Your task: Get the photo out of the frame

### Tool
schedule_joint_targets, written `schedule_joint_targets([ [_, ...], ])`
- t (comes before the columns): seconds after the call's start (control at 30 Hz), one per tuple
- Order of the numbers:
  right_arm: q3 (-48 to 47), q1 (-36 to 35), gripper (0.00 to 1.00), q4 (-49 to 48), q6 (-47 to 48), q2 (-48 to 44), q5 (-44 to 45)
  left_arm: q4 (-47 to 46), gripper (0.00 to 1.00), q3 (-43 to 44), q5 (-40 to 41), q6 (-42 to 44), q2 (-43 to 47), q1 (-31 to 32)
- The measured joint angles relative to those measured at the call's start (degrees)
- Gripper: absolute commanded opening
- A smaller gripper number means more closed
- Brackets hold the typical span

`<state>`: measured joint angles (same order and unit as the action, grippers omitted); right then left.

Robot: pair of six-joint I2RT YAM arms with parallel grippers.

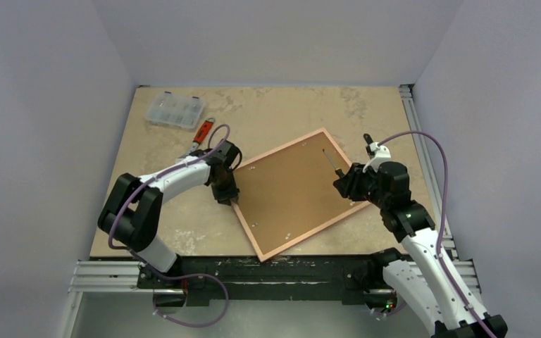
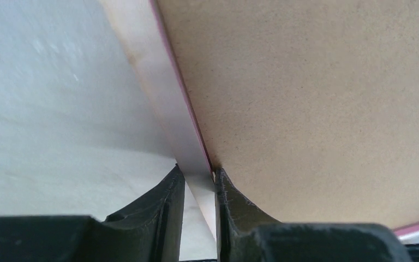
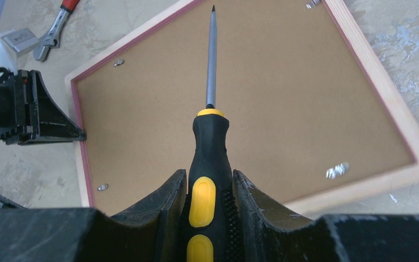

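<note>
A clear plastic compartment box (image 1: 175,110) sits at the far left of the beige marbled bench (image 1: 289,105); what lies in its cells is too small to tell. The other holder is the large pink-edged rectangular picture frame (image 3: 380,82), lying back-up and turned diagonally in the middle of the bench, between the two arms. It holds one brown fibreboard backing panel (image 3: 262,98), with four small metal clips showing along its edges in the right wrist view.

There is one box, one frame, one black-and-yellow screwdriver (image 3: 211,142) and one red-handled metal hand tool (image 1: 201,134), which lies on the bench between the box and the frame.

The left arm's fingers (image 2: 218,183) are clamped on the frame's pale left rim, one on each side of it. The right arm's fingers (image 3: 180,188) grip the screwdriver by its handle, its shaft pointing out over the panel.
</note>
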<state>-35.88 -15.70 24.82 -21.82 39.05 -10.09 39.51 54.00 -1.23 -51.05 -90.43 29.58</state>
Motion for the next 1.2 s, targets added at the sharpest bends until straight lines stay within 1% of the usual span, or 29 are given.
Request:
schedule_joint_targets([
  [0.17,0.00,0.00,0.00,0.00,0.00,0.26,-0.02,3.17,0.00,5.95,1.42,13.88,-4.68,-3.65],
  [0.3,0.02,0.00,0.00,-0.02,0.00,0.59,-0.11,6.69,0.00,10.67,3.87,21.40,-7.23,-5.11],
  [0.47,0.02,0.00,0.00,0.00,0.00,1.20,-0.22,9.79,0.00,16.22,8.87,29.07,-9.18,-5.20],
  [0.63,0.02,0.00,0.00,-0.09,0.02,1.99,-0.55,10.84,0.00,18.29,13.03,33.24,-11.28,-5.20],
  [0.87,0.02,0.00,0.00,-0.13,0.04,4.17,-1.57,12.74,0.01,20.98,13.77,33.68,-15.54,-5.62],
  [0.93,0.02,0.00,0.00,-0.15,0.04,4.98,-1.62,12.85,0.10,21.51,13.03,33.68,-16.41,-6.40],
  [1.07,0.02,0.00,0.00,-0.09,0.07,6.40,-1.64,13.00,0.39,21.75,11.78,33.70,-16.83,-8.57],
  [1.1,0.02,0.00,0.00,-0.07,0.07,6.69,-1.66,13.14,0.45,21.77,11.65,33.81,-16.83,-9.22],
  [1.13,0.02,0.00,0.00,-0.07,0.04,6.88,-1.66,13.35,0.49,21.77,11.63,34.07,-16.81,-9.64],
  [1.2,0.02,0.00,0.00,-0.07,0.07,7.39,-1.64,13.70,0.52,21.77,11.39,34.18,-16.57,-10.21],
])
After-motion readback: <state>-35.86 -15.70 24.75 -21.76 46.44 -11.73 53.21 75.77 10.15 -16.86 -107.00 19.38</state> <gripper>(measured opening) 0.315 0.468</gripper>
